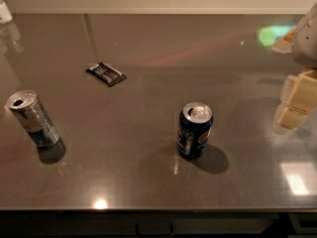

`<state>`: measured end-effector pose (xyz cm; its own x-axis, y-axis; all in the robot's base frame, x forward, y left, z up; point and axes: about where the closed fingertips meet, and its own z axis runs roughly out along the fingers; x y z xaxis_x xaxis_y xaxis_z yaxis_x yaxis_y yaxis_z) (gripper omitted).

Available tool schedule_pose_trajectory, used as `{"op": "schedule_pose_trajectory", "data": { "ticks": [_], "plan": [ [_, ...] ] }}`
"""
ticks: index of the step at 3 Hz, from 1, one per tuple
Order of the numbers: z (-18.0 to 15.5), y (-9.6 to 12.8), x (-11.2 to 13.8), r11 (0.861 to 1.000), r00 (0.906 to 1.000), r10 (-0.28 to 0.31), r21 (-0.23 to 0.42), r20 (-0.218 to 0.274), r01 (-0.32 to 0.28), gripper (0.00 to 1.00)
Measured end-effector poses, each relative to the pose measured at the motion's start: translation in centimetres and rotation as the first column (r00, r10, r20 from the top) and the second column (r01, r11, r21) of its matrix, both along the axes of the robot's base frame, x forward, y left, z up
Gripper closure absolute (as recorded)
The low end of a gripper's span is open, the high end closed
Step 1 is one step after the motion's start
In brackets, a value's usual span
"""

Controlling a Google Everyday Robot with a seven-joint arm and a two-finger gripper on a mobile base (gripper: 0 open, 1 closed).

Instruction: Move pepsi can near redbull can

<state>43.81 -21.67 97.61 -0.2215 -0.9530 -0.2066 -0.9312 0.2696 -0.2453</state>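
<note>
While it stands at the table's (148, 187) left side, redbull can (32, 119) | dark flat packet (106, 74) farther back | pepsi can (194, 130) upright mid-table, well apart from redbull can | gripper (293, 105) at right edge, open

**Other things on the counter**

A dark, flat packet (105, 74) with pale markings lies toward the back left of the glossy grey-brown counter (148, 182). A white object (4, 11), cut off by the frame, sits at the far left corner. A green glare (271, 34) shows at the far right.
</note>
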Motion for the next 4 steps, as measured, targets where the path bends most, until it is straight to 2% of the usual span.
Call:
{"op": "schedule_pose_trajectory", "data": {
  "ticks": [1, 2, 3, 4],
  "plan": [
    [0.0, 0.0, 0.0, 1.0, 1.0, 0.0, 0.0, 0.0, 0.0, 0.0],
    [-0.3, 0.6, -0.1, 0.999, 0.9996, 0.027, 0.032, -0.005, -0.027, 0.0],
    [-1.0, 2.5, -0.7, 0.986, 0.9937, 0.111, 0.13, -0.017, -0.107, 0.0],
    [-1.3, 3.2, -1.0, 0.976, 0.9895, 0.143, 0.167, -0.02, -0.138, 0.0]
  ]
}}
